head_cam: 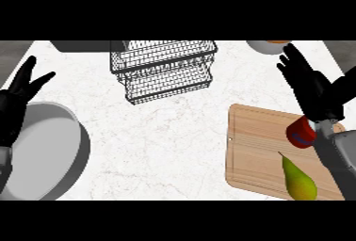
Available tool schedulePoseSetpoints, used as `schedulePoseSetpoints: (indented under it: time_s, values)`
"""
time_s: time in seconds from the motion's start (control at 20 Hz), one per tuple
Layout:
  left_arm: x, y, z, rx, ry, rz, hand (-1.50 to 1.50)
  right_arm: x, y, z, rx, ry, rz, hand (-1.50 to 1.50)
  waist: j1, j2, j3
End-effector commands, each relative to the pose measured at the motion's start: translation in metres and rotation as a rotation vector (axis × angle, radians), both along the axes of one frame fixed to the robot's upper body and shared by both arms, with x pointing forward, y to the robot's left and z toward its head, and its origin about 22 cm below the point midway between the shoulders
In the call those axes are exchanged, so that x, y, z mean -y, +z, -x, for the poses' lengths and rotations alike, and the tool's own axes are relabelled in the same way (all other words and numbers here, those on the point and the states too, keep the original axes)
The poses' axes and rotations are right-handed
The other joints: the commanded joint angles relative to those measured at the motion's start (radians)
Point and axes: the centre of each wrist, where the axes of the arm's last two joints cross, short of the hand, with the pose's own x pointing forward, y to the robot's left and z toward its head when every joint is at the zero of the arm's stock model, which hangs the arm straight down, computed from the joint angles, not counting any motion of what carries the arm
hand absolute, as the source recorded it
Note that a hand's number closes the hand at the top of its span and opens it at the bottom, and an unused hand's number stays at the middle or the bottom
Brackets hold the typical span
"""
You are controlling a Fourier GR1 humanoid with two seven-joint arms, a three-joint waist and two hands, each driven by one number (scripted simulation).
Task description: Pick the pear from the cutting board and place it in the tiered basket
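So the right hand [316,92] is up over the far right edge of the cutting board [254,146], fingers spread wide and straight, holding nothing. Just near of it, tucked against the forearm, there's a red can-looking thing [300,133] (partly hidden, so can't say exactly what it is). The pear [299,179] lies by the middle of the board's near edge, stem pointing far-left, apart from the hand. The tiered basket [163,70] sits far across the counter, left of the board. The left hand [15,101] rests open at the left edge, fingers up, beside a big grey bowl [49,150].
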Motion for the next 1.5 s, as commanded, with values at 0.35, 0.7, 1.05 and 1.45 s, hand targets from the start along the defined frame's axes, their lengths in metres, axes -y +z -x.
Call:
schedulePoseSetpoints:
  time_s: [0.35, 0.7, 1.05, 1.45]
  values:
    - [0.052, -0.066, 0.021, -0.238, -0.093, 0.421, 0.00, 0.129, -0.060, 0.089, 0.032, -0.602, 0.048, -1.50, -0.145, 0.032, -0.011]
    - [0.091, -0.070, 0.018, -0.297, -0.200, 0.482, 0.00, 0.110, -0.098, 0.187, 0.196, -0.410, 0.113, -1.50, -0.053, 0.023, -0.011]
    - [0.085, -0.073, 0.017, -0.293, -0.208, 0.459, 0.00, 0.112, -0.026, 0.206, 0.026, -0.354, 0.500, -1.50, -0.043, 0.028, -0.018]
    - [0.096, -0.072, 0.017, -0.294, -0.224, 0.464, 0.00, 0.083, 0.024, 0.224, -0.248, -0.360, 0.820, -1.50, -0.025, 0.033, -0.020]
